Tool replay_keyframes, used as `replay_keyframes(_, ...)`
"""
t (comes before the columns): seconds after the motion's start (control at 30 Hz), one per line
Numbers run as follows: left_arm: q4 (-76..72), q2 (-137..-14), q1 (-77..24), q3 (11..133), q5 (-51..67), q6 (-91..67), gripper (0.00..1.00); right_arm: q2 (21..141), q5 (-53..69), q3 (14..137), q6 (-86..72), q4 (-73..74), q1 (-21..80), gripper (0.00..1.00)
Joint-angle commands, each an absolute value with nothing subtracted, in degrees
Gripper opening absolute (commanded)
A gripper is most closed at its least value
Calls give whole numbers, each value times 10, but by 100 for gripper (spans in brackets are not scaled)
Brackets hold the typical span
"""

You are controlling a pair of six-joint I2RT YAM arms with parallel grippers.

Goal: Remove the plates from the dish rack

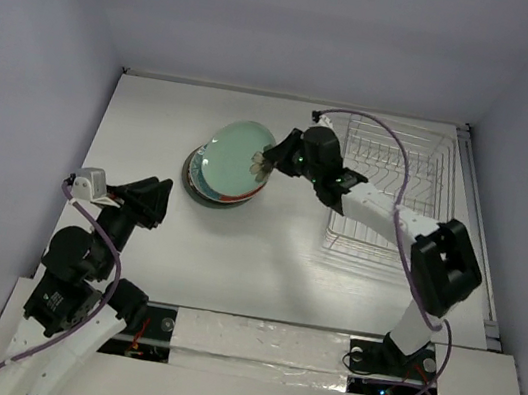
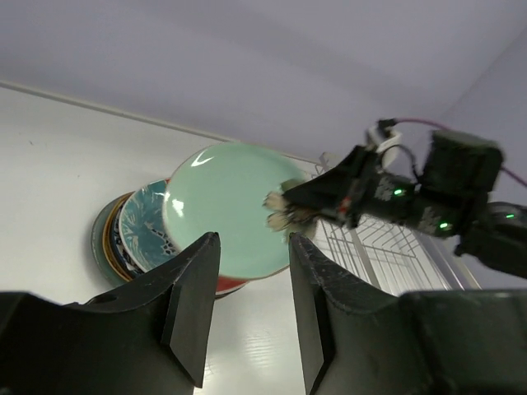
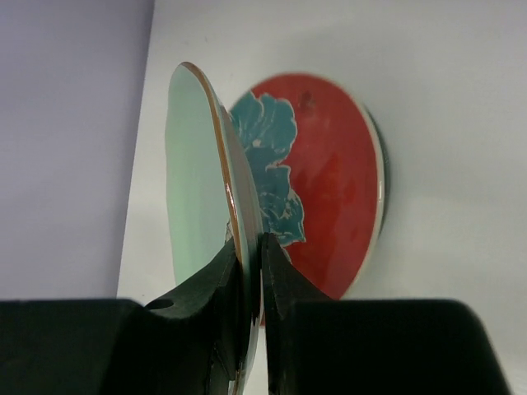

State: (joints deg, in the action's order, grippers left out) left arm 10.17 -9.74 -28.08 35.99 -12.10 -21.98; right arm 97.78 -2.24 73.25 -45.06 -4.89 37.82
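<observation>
the left gripper (image 1: 149, 201) hangs low over the white table (image 1: 262, 268) on the left side. its jaws are parted and hold nothing. its wrist camera looks through the gap toward the plates, so i judge it is parked well apart from them to keep the two arms from crossing.

right of it, the stack of plates (image 1: 203, 187) lies flat on the table. a dark plate sits at the bottom, a teal and blue patterned one peeks out at the left edge, and a red plate with a teal flower (image 3: 329, 189) is on top.

above the stack the pale green plate (image 1: 233, 160) is tilted, not flat. i cannot tell whether its low edge touches the red plate. the right gripper (image 1: 264, 163) is clamped tight on its right rim, one finger on each face, as the right wrist view shows edge-on. a rim pinch suits a plate that stood between dividers. the tilt likely lets it be laid onto the stack with the fingers kept off the plate beneath.

furthest right is the dish rack (image 1: 398, 154), its wire grid bare of plates as far as the top view shows. by my reckoning this is the last plate, and the release needs a gentle lowering so it doesn't slide off.
</observation>
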Motion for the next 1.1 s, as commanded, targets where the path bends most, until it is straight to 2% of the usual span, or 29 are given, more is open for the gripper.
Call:
replay_keyframes(0.0, 85, -110, -284, 359, -119, -222, 36, 1004, 10, 778, -553, -233, 388, 0)
replay_keyframes(0.27, 84, -121, -284, 359, -119, -222, 37, 1065, 4, 767, -584, -250, 409, 0)
replay_keyframes(0.33, 84, -123, -284, 358, -119, -221, 37, 1072, -14, 763, -585, -248, 409, 6)
replay_keyframes(0.4, 84, -123, -284, 357, -119, -221, 38, 1077, -12, 759, -585, -239, 409, 17)
replay_keyframes(0.57, 84, -123, -284, 358, -119, -221, 38, 1082, -12, 753, -557, -183, 409, 37)
replay_keyframes(0.6, 84, -124, -284, 358, -119, -221, 38, 1082, -11, 751, -551, -175, 409, 45)
replay_keyframes(0.67, 83, -123, -284, 357, -119, -220, 38, 1078, -9, 749, -529, -159, 409, 52)
replay_keyframes(0.7, 83, -123, -284, 358, -119, -220, 38, 1074, -13, 752, -521, -146, 409, 60)
replay_keyframes(0.9, 83, -118, -284, 357, -119, -221, 40, 1038, -59, 774, -436, -10, 409, 88)
replay_keyframes(0.93, 83, -118, -284, 357, -119, -221, 42, 1020, -67, 767, -427, -2, 409, 90)
replay_keyframes(1.0, 83, -119, -284, 357, -119, -221, 52, 995, -86, 753, -410, 25, 409, 92)
replay_keyframes(1.07, 83, -120, -284, 357, -119, -221, 57, 950, -96, 724, -399, 26, 409, 92)
